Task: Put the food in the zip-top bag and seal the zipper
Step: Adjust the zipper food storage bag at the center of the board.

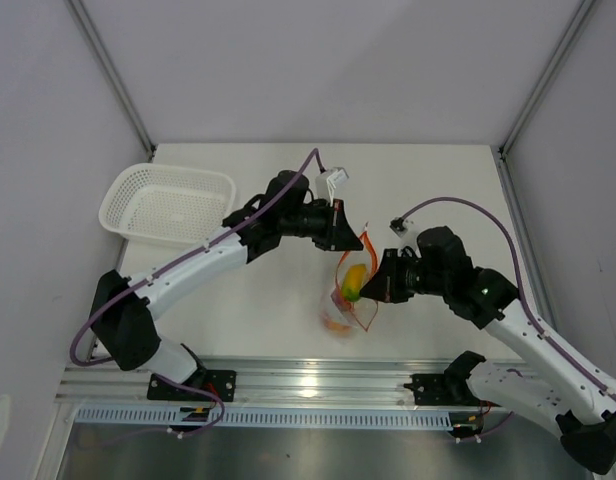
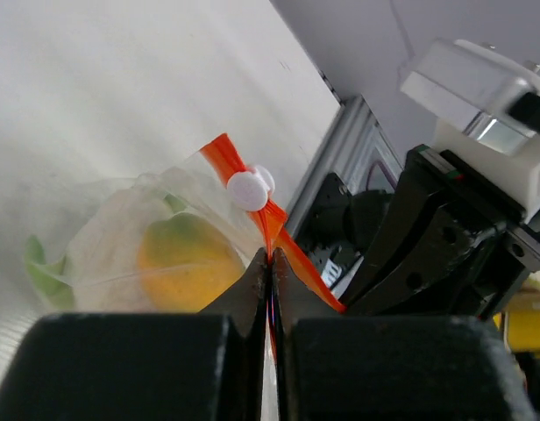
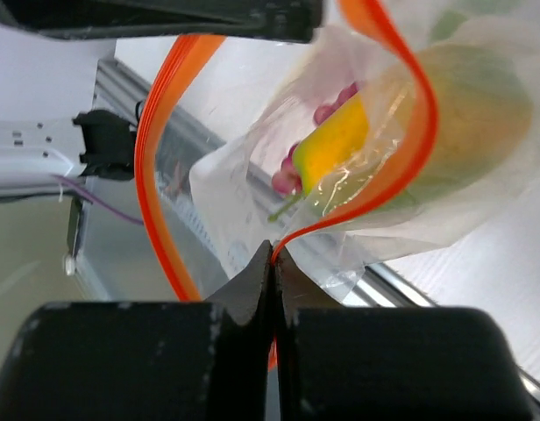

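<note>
Red-orange zipper (image 3: 160,132) strip is what both arms have hold of. On my left wrist feed, the left gripper (image 2: 270,263) has its jaws pinched together on that strip, just beside the white slider tab (image 2: 250,189). On the right wrist feed, the right gripper (image 3: 273,254) has its jaws clamped on the strip too, at another spot along the mouth, and the two sides of the strip stand apart in a wide loop. From the overhead camera I see the zip-top bag (image 1: 333,300) held up between the two grippers near the middle of the counter (image 1: 258,300). I cannot tell whether its bottom rests on the surface. Inside the clear plastic I make out the yellow-orange mango (image 1: 355,280), some red grapes (image 3: 292,175) and a green piece (image 2: 42,267). A white mesh basket (image 1: 168,203) sits at the far left of the counter, well apart from the bag.
</note>
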Motion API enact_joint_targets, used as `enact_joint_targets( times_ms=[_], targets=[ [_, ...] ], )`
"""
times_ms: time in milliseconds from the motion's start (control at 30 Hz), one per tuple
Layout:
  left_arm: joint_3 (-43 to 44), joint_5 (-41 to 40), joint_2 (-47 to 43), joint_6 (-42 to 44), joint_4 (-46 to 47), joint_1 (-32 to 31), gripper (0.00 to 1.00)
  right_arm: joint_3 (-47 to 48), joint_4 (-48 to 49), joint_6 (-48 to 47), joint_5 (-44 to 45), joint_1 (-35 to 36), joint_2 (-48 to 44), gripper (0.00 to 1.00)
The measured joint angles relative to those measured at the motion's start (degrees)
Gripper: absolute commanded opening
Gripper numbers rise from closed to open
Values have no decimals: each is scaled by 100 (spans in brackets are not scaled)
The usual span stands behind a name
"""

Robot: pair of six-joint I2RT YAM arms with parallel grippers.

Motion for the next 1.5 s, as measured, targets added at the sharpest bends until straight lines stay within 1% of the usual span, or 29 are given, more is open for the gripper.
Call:
enact_joint_targets(
  times_ms=[167,267,300,367,400,467,500,567,633,700,767,933,1033,1267,1500],
  targets=[
    [101,848,223,428,-166,192,1,-92,431,321,162,527,293,0],
    [96,1176,345,564,-232,302,0,-122,625,448,339,667,514,7],
    [81,1270,374,584,-229,332,1,-127,654,483,389,675,560,16],
    [-4,1447,382,634,-205,378,1,-127,688,533,479,673,608,27],
    [-42,1556,382,675,-199,407,1,-127,706,531,498,673,629,38],
    [-105,1720,385,719,-164,437,1,-107,702,483,527,673,673,46],
    [-118,1792,385,730,-160,444,1,-76,673,428,535,673,693,54],
    [-122,1956,393,787,-105,448,1,81,501,332,658,673,728,60],
    [-122,2144,415,837,-4,461,1,315,317,173,785,656,726,63],
    [-122,2323,470,872,79,474,1,597,153,9,857,529,719,64],
    [-122,2481,540,874,120,485,1,807,85,-122,885,249,688,63],
    [-120,2863,734,872,278,511,1,1005,46,-339,634,-1062,616,60],
    [-120,3051,774,861,420,511,1,1005,-42,-398,485,-1473,632,57],
    [-116,3222,776,713,754,511,1,1036,-109,-264,219,-1563,732,46],
    [-116,3051,778,627,833,459,1,1080,-87,269,173,-1416,793,47]
  ],
)
